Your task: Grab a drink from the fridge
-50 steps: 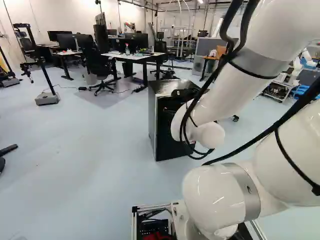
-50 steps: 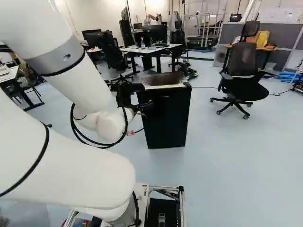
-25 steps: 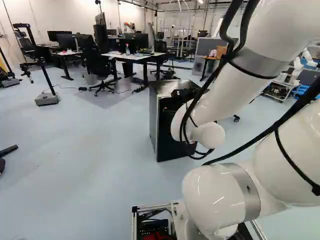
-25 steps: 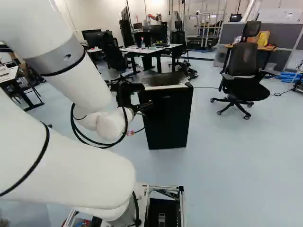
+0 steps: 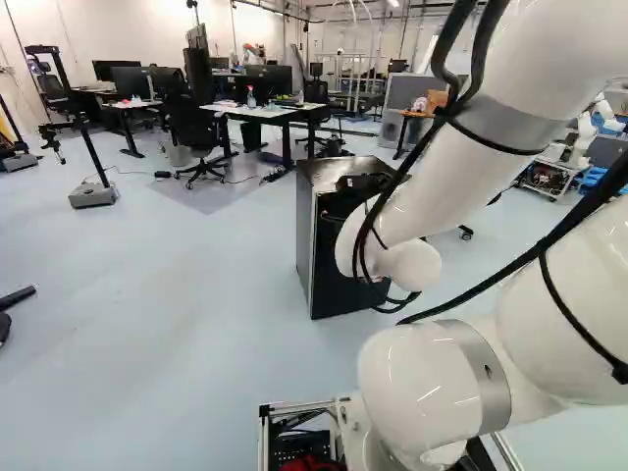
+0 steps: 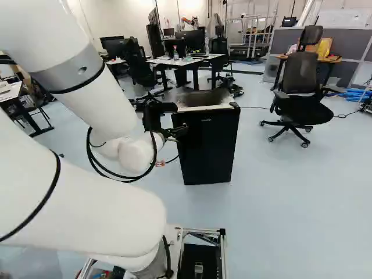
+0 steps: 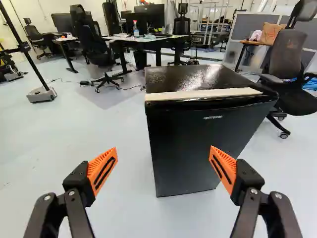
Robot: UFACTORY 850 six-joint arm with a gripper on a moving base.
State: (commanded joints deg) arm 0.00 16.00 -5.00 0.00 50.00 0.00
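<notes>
Gripper (image 6: 179,131) is open, orange pads (image 7: 101,171) standing wide apart. Black fridge (image 7: 188,148) stands upright on the floor (image 7: 124,213), ahead of the jaws, seen beyond the gap and partly behind one finger. Fridge door appears closed, apart from both fingers

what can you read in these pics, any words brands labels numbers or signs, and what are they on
"upstreman", on the front of the fridge, near its top.
Small dark mark on the grey band of the arm: too small to read.
Bottle on the far desk: any print is too small to read.
</notes>
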